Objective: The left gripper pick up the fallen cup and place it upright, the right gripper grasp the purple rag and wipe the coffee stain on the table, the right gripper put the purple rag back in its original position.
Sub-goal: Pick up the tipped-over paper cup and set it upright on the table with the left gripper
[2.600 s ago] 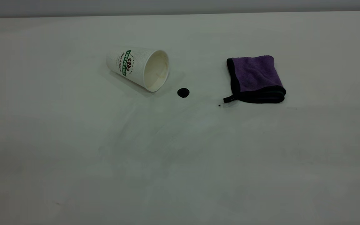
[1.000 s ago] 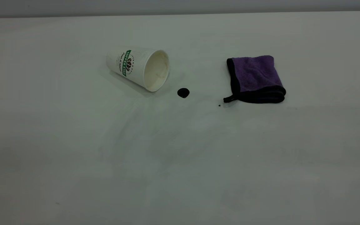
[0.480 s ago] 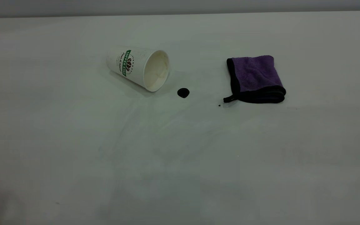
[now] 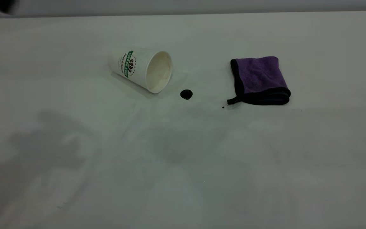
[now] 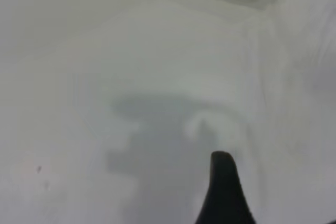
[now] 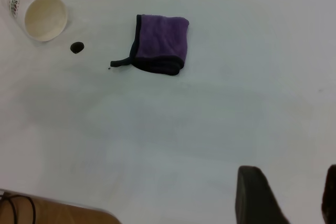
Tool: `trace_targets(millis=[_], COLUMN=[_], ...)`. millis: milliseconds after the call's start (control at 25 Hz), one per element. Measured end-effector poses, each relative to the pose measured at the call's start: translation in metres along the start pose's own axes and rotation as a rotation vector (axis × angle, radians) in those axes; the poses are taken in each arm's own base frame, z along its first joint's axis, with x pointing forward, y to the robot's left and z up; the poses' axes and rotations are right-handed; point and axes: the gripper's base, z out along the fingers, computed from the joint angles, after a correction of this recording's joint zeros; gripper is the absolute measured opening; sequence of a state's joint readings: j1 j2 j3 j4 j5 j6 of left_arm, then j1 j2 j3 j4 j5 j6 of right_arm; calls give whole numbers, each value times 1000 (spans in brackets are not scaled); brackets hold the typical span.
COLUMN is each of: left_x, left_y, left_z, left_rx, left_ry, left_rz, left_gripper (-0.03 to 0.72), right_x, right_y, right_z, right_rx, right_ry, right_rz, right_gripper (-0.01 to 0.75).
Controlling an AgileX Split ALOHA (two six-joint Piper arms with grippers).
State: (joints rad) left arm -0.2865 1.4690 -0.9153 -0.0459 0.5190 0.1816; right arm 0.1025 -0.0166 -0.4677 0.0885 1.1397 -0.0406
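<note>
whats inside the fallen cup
The fallen cup lies on its side on the table, mouth open to view: only a bare cream interior shows. Its far inner bottom is bare too.

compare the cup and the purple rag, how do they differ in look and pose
The cup is white with a green band and a brown logo; the rag is purple with black edging. The cup is stiff and lies tipped on its side, its open mouth facing the coffee stain; the rag is soft, folded and lies flat. Both rest untouched on the table, on either side of the stain.
</note>
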Motion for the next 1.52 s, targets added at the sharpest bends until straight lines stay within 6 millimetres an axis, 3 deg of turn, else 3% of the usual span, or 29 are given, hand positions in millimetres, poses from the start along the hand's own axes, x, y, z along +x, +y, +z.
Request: trace_targets(millis=[120,240,440,680,960,1360,1520], left_x=[-25,-51,-90,-113,-113,-102,-98], left_y=[-17,-30,-55,-90,-99,-93,-91], left_z=[38,78,132,184,221,244,250], left_rx=[-41,-92,-149,-167,-212,-340,-374], left_ry=[54,80,52,44,91,103,112], left_rz=[59,6,32,125,157,171,183], left_gripper=[590,590,590,590,590,590,541], right_x=[0,0,0,0,0,0,0], right_y=[0,0,0,0,0,0,0], right_z=[0,0,0,0,0,0,0], right_rx=[0,0,0,0,0,0,0], right_ry=[0,0,0,0,0,0,0], right_rz=[0,0,0,0,0,0,0], right_gripper=[349,349,349,349,349,349,349])
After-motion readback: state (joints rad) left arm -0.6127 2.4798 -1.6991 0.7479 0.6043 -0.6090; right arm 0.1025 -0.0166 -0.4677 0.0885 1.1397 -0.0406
